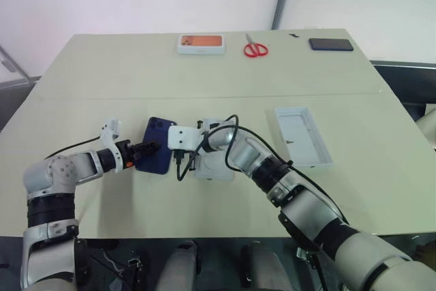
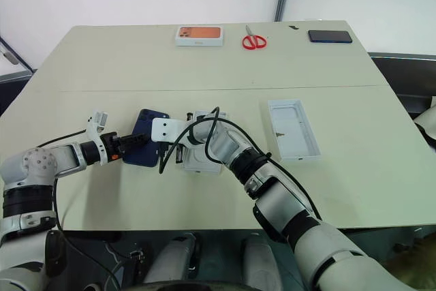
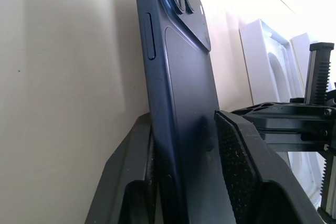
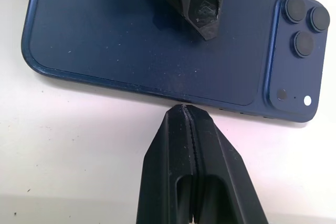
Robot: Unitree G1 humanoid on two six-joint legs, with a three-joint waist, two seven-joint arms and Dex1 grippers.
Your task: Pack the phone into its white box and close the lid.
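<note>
phone (image 1: 156, 145) sits near the middle of the table (image 1: 204, 73), camera cluster at its far end, glossy dark blue back up. from my seat i read the left gripper (image 1: 151, 146) coming in from nine o'clock and clamped on the phone's near-left part: in the left wrist view one black finger (image 3: 239, 161) lies on the back and the other under the front face, the phone sandwiched between the pads. that same view shows the phone tilted up on its long edge rather than lying flat.

the right gripper (image 4: 185, 109) has its two fingers pressed together with nothing between them; its tip sits against the phone's long edge on the three o'clock side, and i cannot tell whether it truly touches.

the white box (image 1: 214, 161) lies just beside the phone at three o'clock, mostly covered by the right wrist. the lid (image 1: 303, 136) rests further out at three o'clock, open side up, pale inside, well apart from the phone.

along the far edge, toward twelve o'clock, i see a white box with an orange picture (image 1: 201, 43), red-handled scissors (image 1: 255, 48) and a black phone (image 1: 331, 44) toward one o'clock.

i can read no brand name, label or writing on any of these things.
</note>
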